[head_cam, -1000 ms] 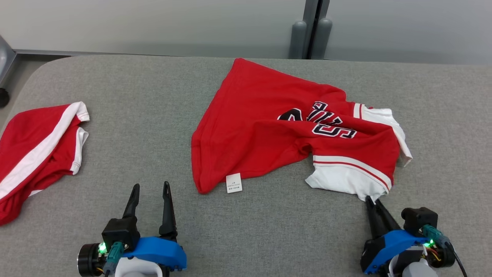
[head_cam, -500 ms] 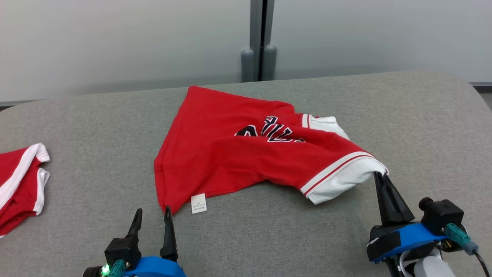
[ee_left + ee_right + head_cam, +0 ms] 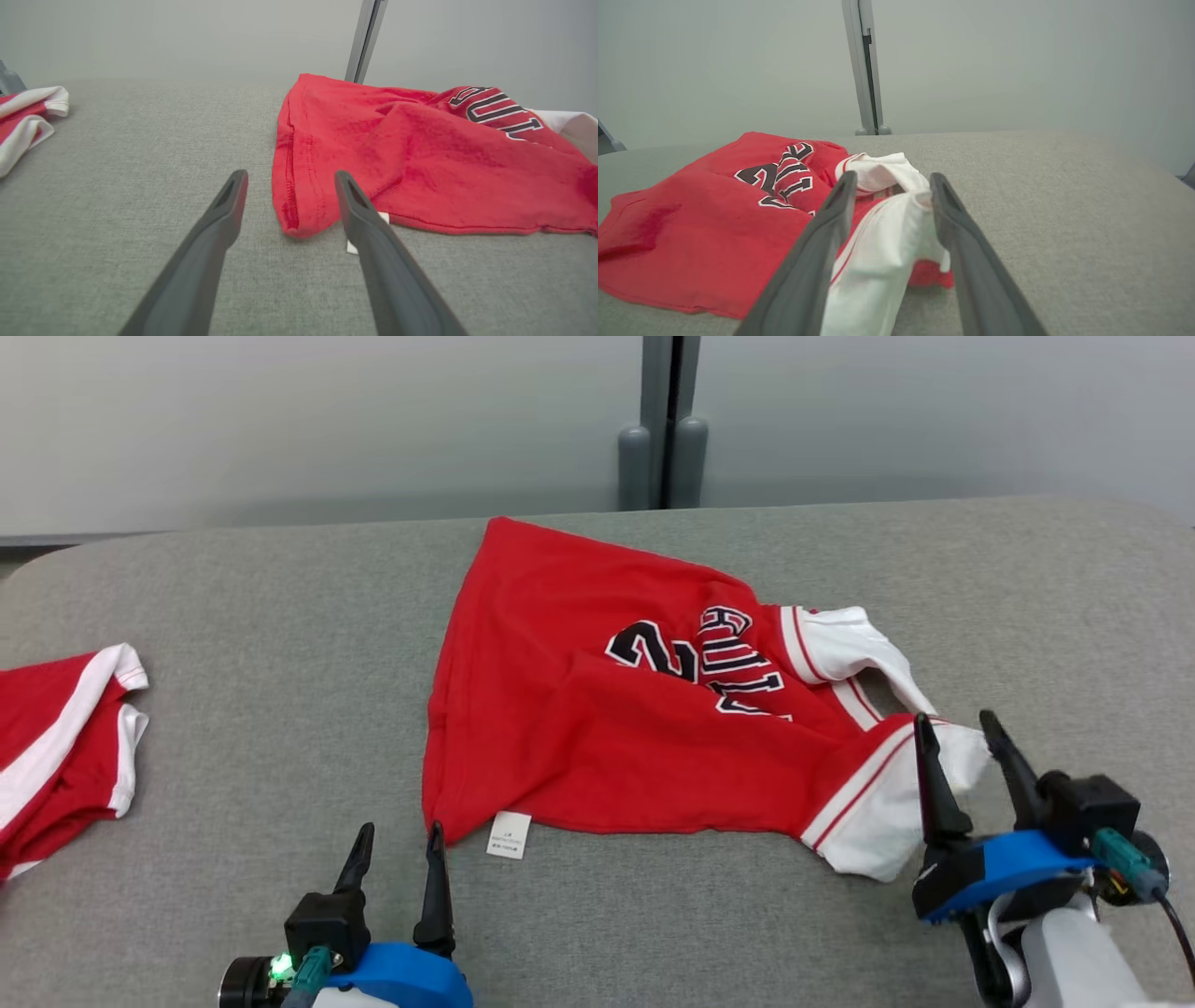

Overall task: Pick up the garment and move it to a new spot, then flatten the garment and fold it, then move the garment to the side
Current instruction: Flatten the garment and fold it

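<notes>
garment sleeve (image 3: 873, 812), between parted right end effector (image 3: 954, 719)

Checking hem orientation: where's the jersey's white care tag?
Head view, lower centre: the care tag hangs at the near hem corner of the red jersey, just right of the left gripper.

Bare grey table (image 3: 280, 644) lies open between my left gripper (image 3: 400, 828) and the other red clothing (image 3: 56, 747) at far left, but the garment (image 3: 607, 728) has a corner just ahead of that gripper and its white sleeve (image 3: 868, 831) lies between the spread fingers of my right gripper (image 3: 952, 719).
</notes>
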Available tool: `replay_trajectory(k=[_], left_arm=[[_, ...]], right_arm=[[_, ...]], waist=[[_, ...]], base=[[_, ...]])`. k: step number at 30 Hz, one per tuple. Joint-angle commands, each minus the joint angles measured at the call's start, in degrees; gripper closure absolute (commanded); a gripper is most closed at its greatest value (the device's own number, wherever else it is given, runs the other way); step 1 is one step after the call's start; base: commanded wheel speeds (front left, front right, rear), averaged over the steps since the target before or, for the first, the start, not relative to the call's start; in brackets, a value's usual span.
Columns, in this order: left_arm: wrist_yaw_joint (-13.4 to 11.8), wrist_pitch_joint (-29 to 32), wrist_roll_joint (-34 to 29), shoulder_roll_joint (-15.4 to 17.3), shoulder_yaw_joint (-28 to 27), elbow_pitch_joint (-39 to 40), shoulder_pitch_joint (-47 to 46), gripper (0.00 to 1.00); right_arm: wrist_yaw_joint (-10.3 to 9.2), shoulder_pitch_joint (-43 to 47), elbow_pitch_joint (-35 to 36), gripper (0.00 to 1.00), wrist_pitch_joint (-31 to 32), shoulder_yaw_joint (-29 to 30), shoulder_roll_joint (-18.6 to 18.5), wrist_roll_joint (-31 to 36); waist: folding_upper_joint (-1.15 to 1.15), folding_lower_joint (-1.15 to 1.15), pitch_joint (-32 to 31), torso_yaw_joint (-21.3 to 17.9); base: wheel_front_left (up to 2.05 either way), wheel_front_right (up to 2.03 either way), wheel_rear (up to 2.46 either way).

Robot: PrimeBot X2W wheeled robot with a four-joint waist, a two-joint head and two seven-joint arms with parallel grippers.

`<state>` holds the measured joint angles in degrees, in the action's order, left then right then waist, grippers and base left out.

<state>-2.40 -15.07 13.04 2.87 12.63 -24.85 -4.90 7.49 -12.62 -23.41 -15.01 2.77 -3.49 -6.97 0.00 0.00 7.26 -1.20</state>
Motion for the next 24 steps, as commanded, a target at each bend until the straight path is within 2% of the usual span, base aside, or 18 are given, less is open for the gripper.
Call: replay_trajectory(k=[1,5,9,19,24], left_arm=[[0.1,-0.2,-0.5,0.0,0.0,-0.3,-0.6,0.00],[0.4,-0.2,-1.1,0.0,-0.5,-0.9,-0.2,0.00],[0.5,-0.2,-1.0,0.0,-1.0,-0.9,0.5,0.00],[-0.2,-0.2,-0.5,0.0,-1.4,-0.2,0.1,0.00],[-0.6,-0.2,0.3,0.0,-2.4,-1.3,-1.4,0.00]], right_arm=[[0.01,-2.5,-1.1,0.00,-0.2,0.8,0.1,1.3],[0.01,-5.8,-4.3,0.00,-0.2,1.5,0.4,2.7],[0.01,-4.7,-5.2,0.00,-0.2,1.4,0.5,2.2],[0.01,3.9,-2.3,0.00,-0.2,0.9,0.5,0.8],[0.01,4.0,-1.2,0.00,-0.2,0.8,0.5,0.5]], waist=[[0.00,0.00,1.6,2.0],[0.00,0.00,1.9,3.3],[0.00,0.00,1.6,3.2],[0.00,0.00,0.5,-1.8],[0.00,0.00,1.6,-4.6]], base=[[0.00,0.00,0.00],[0.00,0.00,0.00],[0.00,0.00,0.00],[0.00,0.00,0.00],[0.00,0.00,0.00]])
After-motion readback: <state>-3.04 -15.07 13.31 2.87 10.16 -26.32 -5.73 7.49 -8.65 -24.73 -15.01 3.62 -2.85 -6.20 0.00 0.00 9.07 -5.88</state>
